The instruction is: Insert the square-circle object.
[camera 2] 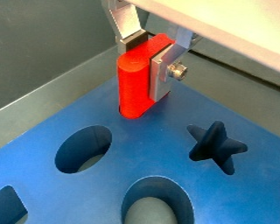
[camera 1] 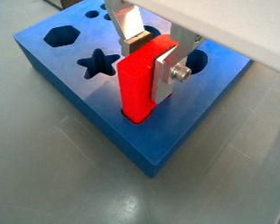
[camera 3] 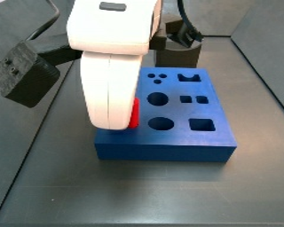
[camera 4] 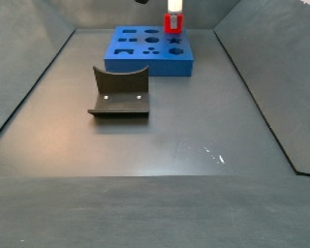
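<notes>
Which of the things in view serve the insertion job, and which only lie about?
For the job: the gripper, over the blue slab, shut on a red piece.
Lying about: the fixture on the floor, apart from the slab.

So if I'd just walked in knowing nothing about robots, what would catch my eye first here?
Probably the bright red piece clamped between the gripper fingers, standing partly in a slot in the big blue slab with its star, hexagon and round cut-outs. In a side view, the slab sits at the far end of the grey floor, with the dark L-shaped fixture standing alone nearer the middle.
</notes>
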